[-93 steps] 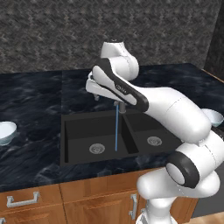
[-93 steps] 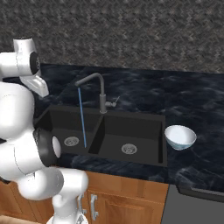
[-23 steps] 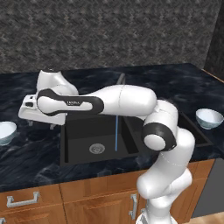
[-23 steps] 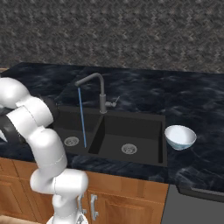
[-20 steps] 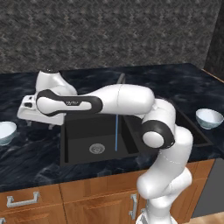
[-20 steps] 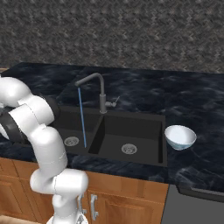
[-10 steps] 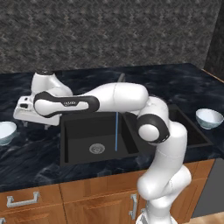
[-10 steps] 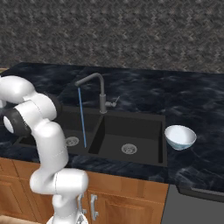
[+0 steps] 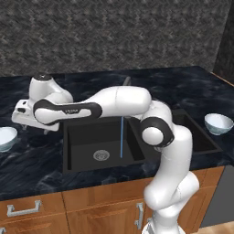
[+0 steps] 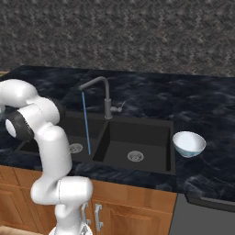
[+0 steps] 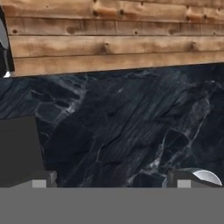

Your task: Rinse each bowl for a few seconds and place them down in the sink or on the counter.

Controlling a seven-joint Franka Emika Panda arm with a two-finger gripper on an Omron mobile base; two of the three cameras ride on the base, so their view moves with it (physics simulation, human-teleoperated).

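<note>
One small white bowl (image 9: 6,137) sits on the black counter (image 9: 41,157) at the far left. My gripper (image 9: 34,128) hangs just right of this bowl, above the counter, open and holding nothing. In the hand view the gripper (image 11: 113,181) is spread wide over bare marble, and the bowl's rim (image 11: 205,176) peeks out behind one fingertip (image 11: 183,180). The other bowl (image 10: 189,143) (image 9: 218,123) rests on the counter right of the sink (image 10: 137,137) (image 9: 100,137). A thin stream of water (image 10: 86,126) (image 9: 121,137) falls from the faucet (image 10: 104,92) into the left basin.
My arm stretches across the sink from right to left and hides most of the faucet in the left base view. Wooden cabinet fronts (image 9: 55,205) with silver handles run below the counter edge. A grey speckled wall (image 9: 114,36) backs the counter.
My hand has swung further left along the counter, closer to the left bowl. The gripper stays open. Water keeps running and both bowls stay put.
</note>
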